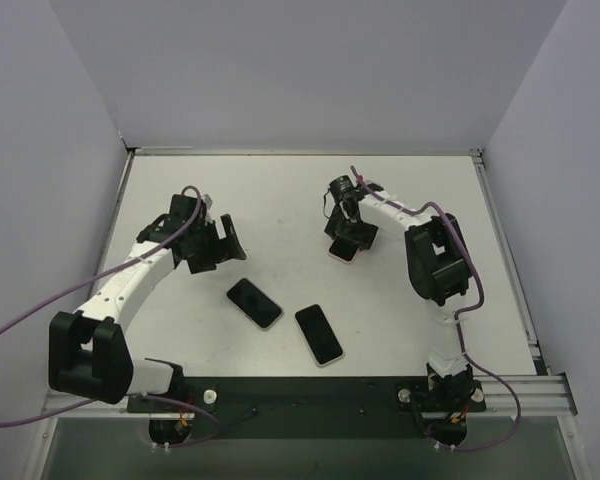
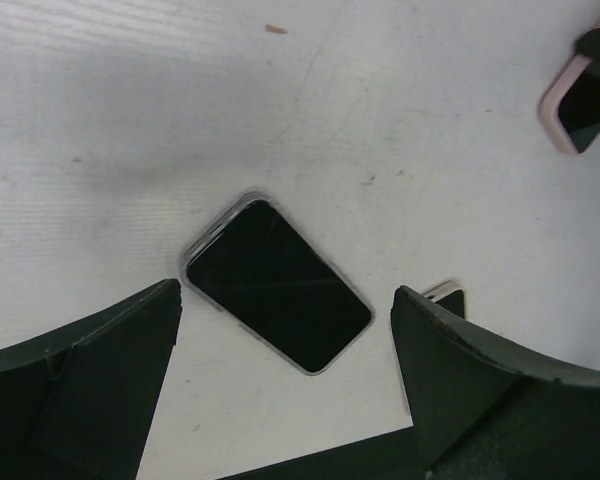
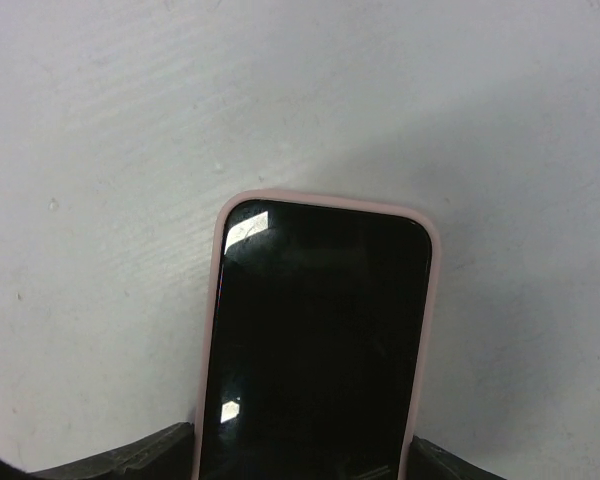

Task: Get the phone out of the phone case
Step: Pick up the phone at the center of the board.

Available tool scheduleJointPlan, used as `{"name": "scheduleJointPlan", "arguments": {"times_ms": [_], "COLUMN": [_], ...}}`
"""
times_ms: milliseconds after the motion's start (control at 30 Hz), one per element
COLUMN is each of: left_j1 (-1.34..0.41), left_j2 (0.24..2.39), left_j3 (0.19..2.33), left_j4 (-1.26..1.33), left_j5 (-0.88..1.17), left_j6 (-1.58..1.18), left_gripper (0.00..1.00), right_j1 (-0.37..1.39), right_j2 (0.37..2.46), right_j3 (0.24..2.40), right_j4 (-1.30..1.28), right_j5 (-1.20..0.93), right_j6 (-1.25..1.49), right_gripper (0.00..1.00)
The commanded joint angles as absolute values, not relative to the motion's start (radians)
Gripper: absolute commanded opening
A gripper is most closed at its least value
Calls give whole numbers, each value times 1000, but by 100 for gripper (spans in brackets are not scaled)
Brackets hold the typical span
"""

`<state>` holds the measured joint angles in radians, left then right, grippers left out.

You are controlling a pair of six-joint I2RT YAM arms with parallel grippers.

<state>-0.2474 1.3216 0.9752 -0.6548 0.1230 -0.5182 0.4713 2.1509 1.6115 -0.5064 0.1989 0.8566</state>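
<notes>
Phone case (image 3: 320, 198): pink rim, right wrist | top: two loose phones (image 1: 254, 303) (image 1: 319, 334)

White table (image 1: 280, 200), plain pale walls (image 1: 300, 70), soft even light

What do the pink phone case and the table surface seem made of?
The pink case: likely silicone or soft plastic, matte; its rounded rim shows no glare. The table: white painted or laminated board, matte, with faint grain lines; exact material unclear.
</notes>
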Motion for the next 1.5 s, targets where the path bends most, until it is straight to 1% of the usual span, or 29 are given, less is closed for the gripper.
{"name": "scheduleJointPlan", "arguments": {"times_ms": [0,33,100,267,333,367,433,467,567,667,767,900,1000,1033,1167,1333,1467], "left_j1": [-178,-157,-147,-181,-199,-209,-247,-259,-293,-324,-353,-374,-387,-388,-390,-394,-402], "left_j2": [1393,1413,1479,1606,1638,1673,1716,1774,1877,1916,1931,1950,1953,1948,1901,1893,1891], "left_j3": [1048,1039,1051,1100,1117,1120,1117,1121,1141,1124,1123,1126,1124,1123,1124,1134,1141], "left_j4": [-488,-394,-342,-256,-197,-167,-21,39,67,116,135,121,109,103,54,35,18], "left_j5": [401,537,577,615,643,667,774,805,839,841,836,830,837,841,815,813,805], "left_j6": [-672,-714,-794,-886,-923,-967,-1023,-1066,-1103,-1140,-1152,-1147,-1146,-1134,-1101,-1103,-1097], "left_gripper": [96,96,95,92,91,91,91,91,91,91,88,79,62,58,57,58,54], "right_j1": [483,483,482,518,526,538,560,580,606,632,650,667,669,670,670,672,676], "right_j2": [1993,1974,1921,1795,1760,1750,1724,1715,1712,1723,1730,1741,1746,1747,1753,1772,1775], "right_j3": [1461,1442,1390,1275,1252,1249,1247,1249,1269,1284,1285,1299,1308,1313,1321,1341,1351], "right_j4": [-441,-424,-402,-356,-359,-359,-360,-360,-362,-370,-373,-377,-387,-399,-413,-431,-440], "right_j5": [28,-7,-128,-279,-354,-376,-396,-399,-408,-414,-416,-405,-385,-365,-319,-259,-187], "right_j6": [705,684,645,539,526,517,503,493,477,460,456,451,451,449,449,454,460], "right_gripper": [15,11,9,7,1,1,0,0,0,0,0,0,0,0,1,1,1]}}
